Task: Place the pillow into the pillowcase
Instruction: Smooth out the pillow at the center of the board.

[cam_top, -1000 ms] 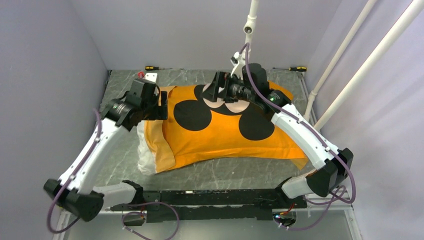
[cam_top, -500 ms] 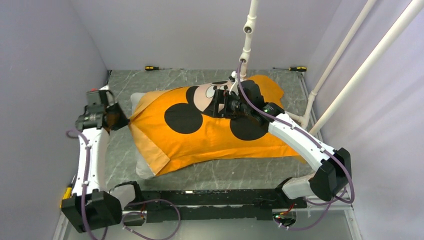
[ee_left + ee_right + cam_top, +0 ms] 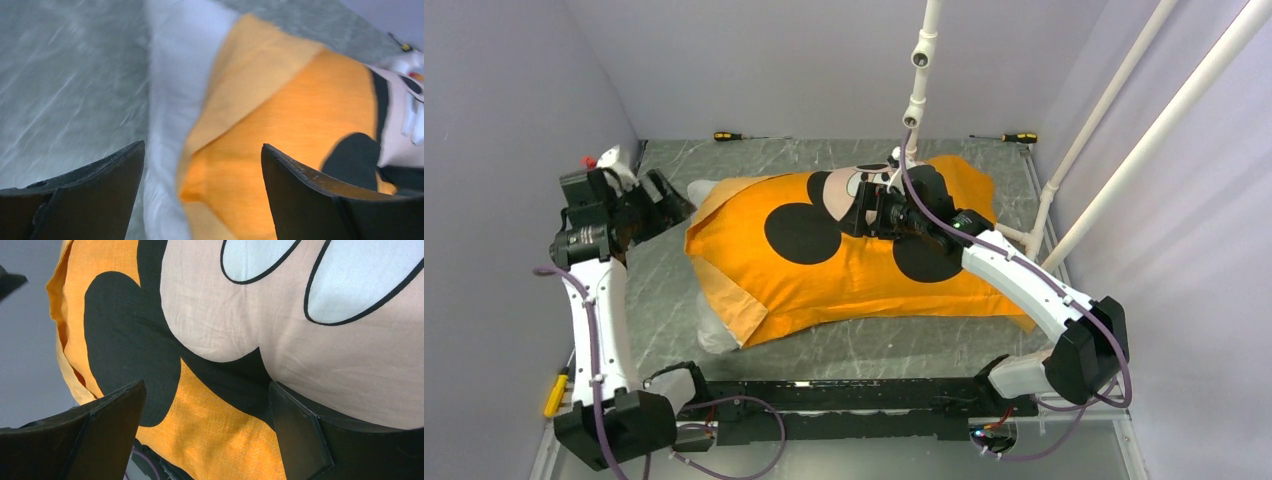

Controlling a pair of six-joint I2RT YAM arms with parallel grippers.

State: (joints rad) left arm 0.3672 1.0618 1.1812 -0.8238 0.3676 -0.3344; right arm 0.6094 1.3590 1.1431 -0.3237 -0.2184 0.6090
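Observation:
The orange-yellow pillowcase (image 3: 854,270) with the mouse face and black ears lies across the table, with the pillow inside it. The white pillow shows at the left open end (image 3: 700,190) and at the near-left corner (image 3: 711,335). My left gripper (image 3: 660,196) is open and empty, just left of that open end. In the left wrist view the pillow's edge (image 3: 170,75) and the case's hem (image 3: 280,125) lie beyond the gripper (image 3: 202,145). My right gripper (image 3: 864,212) is open, low over the printed face; orange fabric (image 3: 220,440) fills the space between its fingers (image 3: 115,420).
Two screwdrivers lie at the back edge (image 3: 736,136) (image 3: 1016,137). A yellow-handled tool (image 3: 554,394) lies at the near left. White pipes stand at the back (image 3: 921,70) and slant on the right (image 3: 1144,170). Walls close in left, back and right.
My left arm has swung out left, away from the case's open end, then forward a little. The pillowcase stayed about where it was. My right gripper stayed on the mouse face.

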